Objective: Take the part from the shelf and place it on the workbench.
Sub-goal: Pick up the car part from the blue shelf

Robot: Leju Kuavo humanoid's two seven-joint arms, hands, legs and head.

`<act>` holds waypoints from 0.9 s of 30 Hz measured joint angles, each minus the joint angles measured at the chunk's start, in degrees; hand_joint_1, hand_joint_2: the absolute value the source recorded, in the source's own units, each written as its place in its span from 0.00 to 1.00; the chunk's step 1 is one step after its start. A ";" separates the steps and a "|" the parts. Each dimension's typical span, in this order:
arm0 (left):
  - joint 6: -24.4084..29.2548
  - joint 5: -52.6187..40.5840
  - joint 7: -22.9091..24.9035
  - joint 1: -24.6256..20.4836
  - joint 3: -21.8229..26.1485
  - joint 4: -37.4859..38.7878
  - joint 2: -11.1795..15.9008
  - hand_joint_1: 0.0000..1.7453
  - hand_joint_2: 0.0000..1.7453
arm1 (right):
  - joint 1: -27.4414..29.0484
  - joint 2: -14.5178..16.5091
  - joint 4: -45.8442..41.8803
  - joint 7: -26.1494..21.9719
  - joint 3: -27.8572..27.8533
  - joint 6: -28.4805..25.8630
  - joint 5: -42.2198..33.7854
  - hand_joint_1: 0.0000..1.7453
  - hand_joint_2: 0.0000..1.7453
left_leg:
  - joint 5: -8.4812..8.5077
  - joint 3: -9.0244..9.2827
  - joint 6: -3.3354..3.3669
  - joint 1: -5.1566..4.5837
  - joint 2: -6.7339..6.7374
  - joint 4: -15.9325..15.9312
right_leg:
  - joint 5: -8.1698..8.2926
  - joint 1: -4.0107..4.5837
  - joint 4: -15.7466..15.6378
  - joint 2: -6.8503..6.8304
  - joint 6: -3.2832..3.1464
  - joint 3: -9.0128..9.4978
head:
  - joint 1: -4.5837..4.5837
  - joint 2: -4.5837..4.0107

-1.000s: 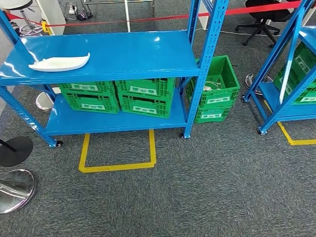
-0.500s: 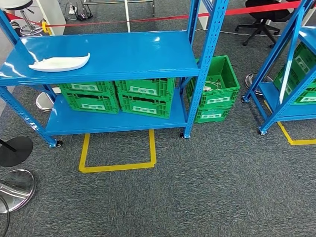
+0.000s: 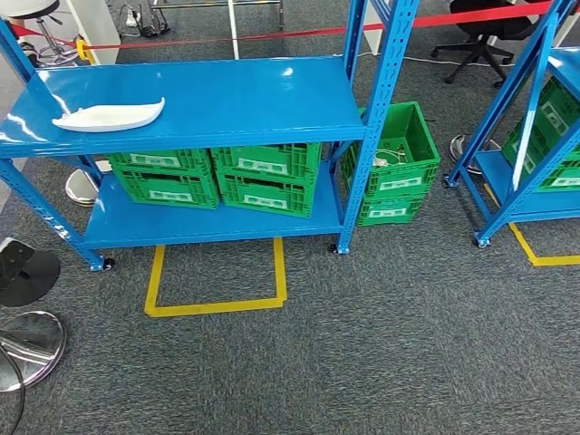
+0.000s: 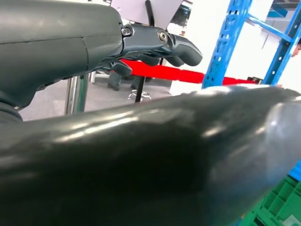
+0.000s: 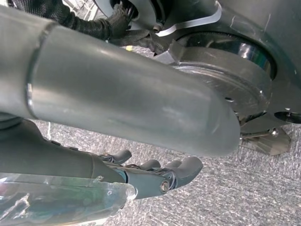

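We face a blue shelf (image 3: 205, 100) whose upper deck carries the part (image 3: 110, 115), a long white piece lying flat toward the deck's left end, near its front edge. Under that deck, green crates (image 3: 216, 174) stand side by side on the lower deck, and two more stacked green crates sit on the carpet just beside the right upright. We judge the part to be a light, stiff moulded shell, probably plastic: thin, gently curved, tapering to a fine upturned tip at its right end and blunter at the left. Its glossy skin on the smooth painted deck suggests it may slide when touched, and the thin tip looks like the likeliest place to flex or crack. We would therefore take hold around the broader middle, fingers over the far edge and thumb under the near one. Our left hand (image 4: 106, 56) holds nothing, its fingers extended and apart; our right hand (image 5: 149, 176) likewise holds nothing, fingers loosely extended above the carpet.
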 joint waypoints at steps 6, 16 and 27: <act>0.00 -5.35 0.00 -1.07 -0.02 0.18 -0.42 0.00 0.00 | -0.10 0.02 0.90 0.48 0.00 0.89 0.67 0.00 0.00 | 0.01 0.00 0.01 0.00 0.00 0.00 | 0.00 0.00 0.00 -0.03 0.00 -0.01 | -0.01 0.00; 0.00 -23.36 14.12 -1.86 0.15 0.24 -7.59 0.00 0.00 | -0.84 0.65 2.72 1.21 0.01 0.92 0.80 0.00 0.00 | 0.04 0.00 0.07 -0.07 -0.01 0.01 | 0.07 -0.09 0.00 -0.01 0.11 0.04 | 0.01 0.00; 0.02 -29.21 22.92 4.43 0.07 0.27 -14.04 0.00 0.00 | -0.82 0.90 2.66 1.87 0.09 -0.46 0.68 0.00 0.00 | 0.03 -0.07 0.07 -0.07 0.00 0.01 | 0.07 -0.07 -0.01 -0.01 0.12 -0.07 | 0.00 0.00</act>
